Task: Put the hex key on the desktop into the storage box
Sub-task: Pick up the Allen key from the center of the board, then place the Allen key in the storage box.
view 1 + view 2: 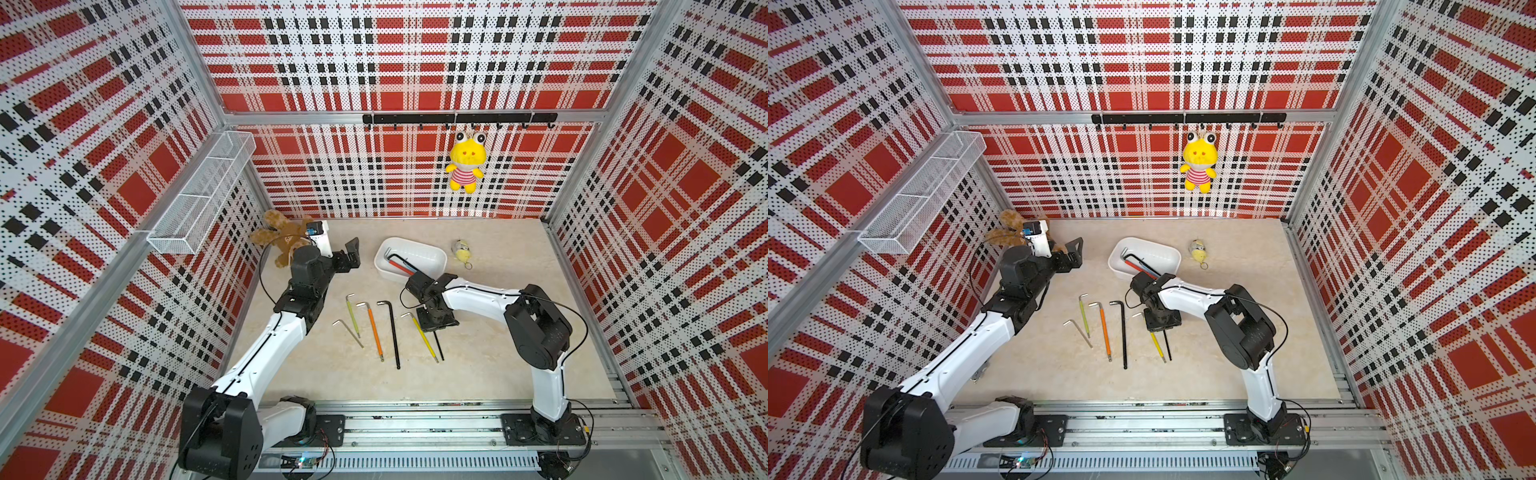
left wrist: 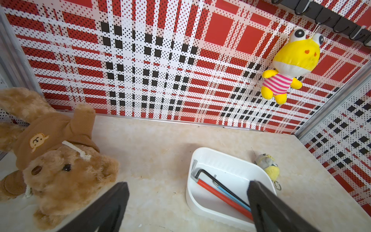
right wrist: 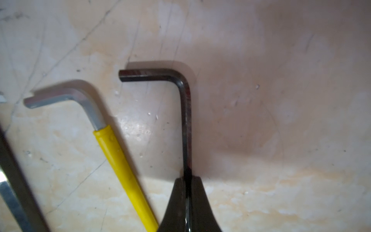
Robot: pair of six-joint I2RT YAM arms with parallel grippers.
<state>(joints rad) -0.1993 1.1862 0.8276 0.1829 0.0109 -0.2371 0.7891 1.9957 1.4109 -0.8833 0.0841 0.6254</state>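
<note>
My right gripper (image 1: 436,322) points down at the desktop (image 1: 498,353) and is shut on a thin black hex key (image 3: 185,112), pinched along its long shaft (image 1: 439,347). The key lies on or just above the surface. Beside it lies a yellow-handled hex key (image 3: 120,160). To the left lie a long black (image 1: 392,332), an orange (image 1: 374,332), a green (image 1: 353,316) and a small silver key (image 1: 348,332). The white storage box (image 1: 384,266) behind my right wrist holds red (image 2: 220,196), blue and black keys. My left gripper (image 1: 351,255) hovers open and empty left of the box (image 2: 230,166).
A brown teddy bear (image 1: 278,241) lies at the back left by my left wrist. A small yellow plush keychain (image 1: 461,251) lies right of the box. A yellow frog plush (image 1: 466,162) hangs from a black hook rail (image 1: 457,118). A wire-mesh basket (image 1: 199,195) hangs on the left wall.
</note>
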